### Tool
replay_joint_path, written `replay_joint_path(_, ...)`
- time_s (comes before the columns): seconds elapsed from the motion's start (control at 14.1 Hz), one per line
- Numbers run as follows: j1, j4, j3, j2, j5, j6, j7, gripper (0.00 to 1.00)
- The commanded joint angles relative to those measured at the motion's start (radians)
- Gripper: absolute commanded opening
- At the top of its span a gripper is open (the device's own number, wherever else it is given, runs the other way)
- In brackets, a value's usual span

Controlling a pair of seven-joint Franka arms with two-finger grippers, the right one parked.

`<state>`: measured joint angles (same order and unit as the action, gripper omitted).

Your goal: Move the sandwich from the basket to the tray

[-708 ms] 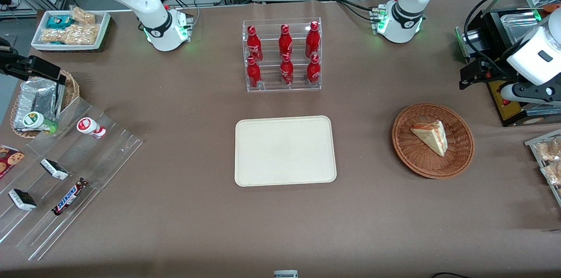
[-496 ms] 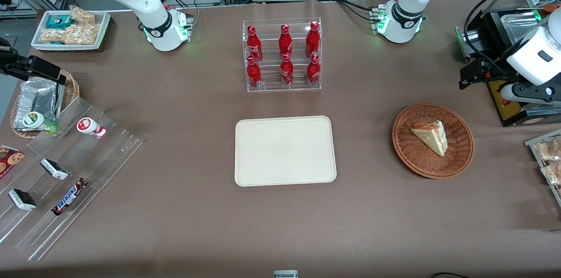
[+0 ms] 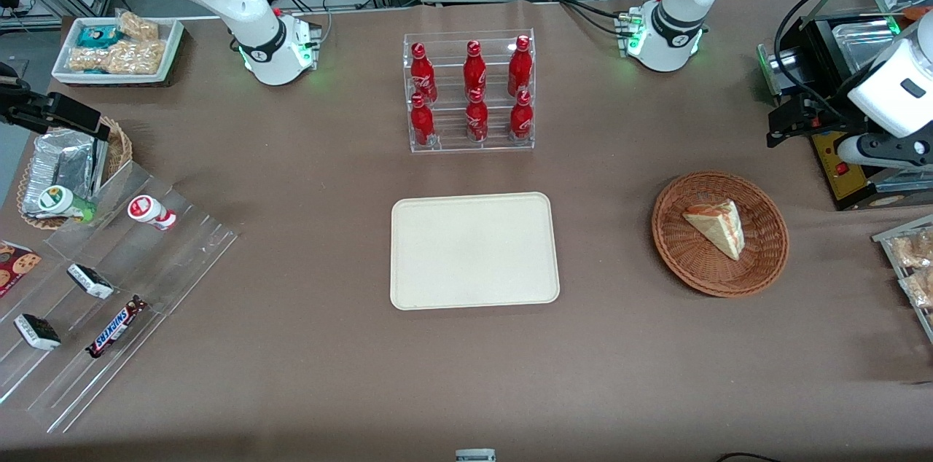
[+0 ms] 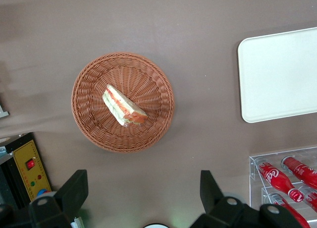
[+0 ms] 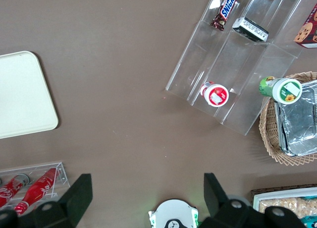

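Observation:
The sandwich (image 3: 718,226) is a pale triangular wedge lying in the round reddish-brown wicker basket (image 3: 689,258). In the left wrist view the sandwich (image 4: 124,106) shows its red-orange and green filling, inside the basket (image 4: 151,84). The cream tray (image 3: 474,251) lies flat mid-table with nothing on it, and a part of the tray (image 4: 282,74) shows in the wrist view. My gripper (image 3: 783,128) hangs high above the table, farther from the front camera than the basket and toward the working arm's end. The gripper (image 4: 142,191) is open, with bare table between its fingers.
An acrylic rack of red bottles (image 3: 470,94) stands farther from the front camera than the tray. A black box with a yellow panel (image 3: 838,170) sits beside the basket under the arm. Bagged snacks (image 3: 911,265) lie at the working arm's table edge. A stepped acrylic display (image 3: 109,287) is toward the parked arm's end.
The working arm's wrist and gripper have hardly moved. The sandwich, basket and tray have not moved.

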<state>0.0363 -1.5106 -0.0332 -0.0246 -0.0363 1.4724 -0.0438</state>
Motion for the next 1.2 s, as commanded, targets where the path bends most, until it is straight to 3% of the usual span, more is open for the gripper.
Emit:
replay_joint_path(0.0, -0.004, -0.003, 0.002, -0.001, 0.0, -0.027, 0.013, 1.0)
replay_joint_path(0.28, -0.003, -0.14, 0.002, -0.028, 0.021, -0.005, 0.015, 1.0)
replay_joint_path(0.57, -0.004, -0.359, 0.002, -0.018, 0.024, 0.213, 0.015, 1.0)
replay_joint_path(0.78, -0.009, -0.529, 0.004, -0.015, 0.079, 0.431, 0.015, 1.0)
replay_joint_path(0.92, -0.054, -0.614, 0.006, -0.021, 0.079, 0.559, 0.018, 1.0)
replay_joint_path(1.13, -0.104, -0.694, 0.004, -0.027, 0.076, 0.695, 0.164, 1.0)
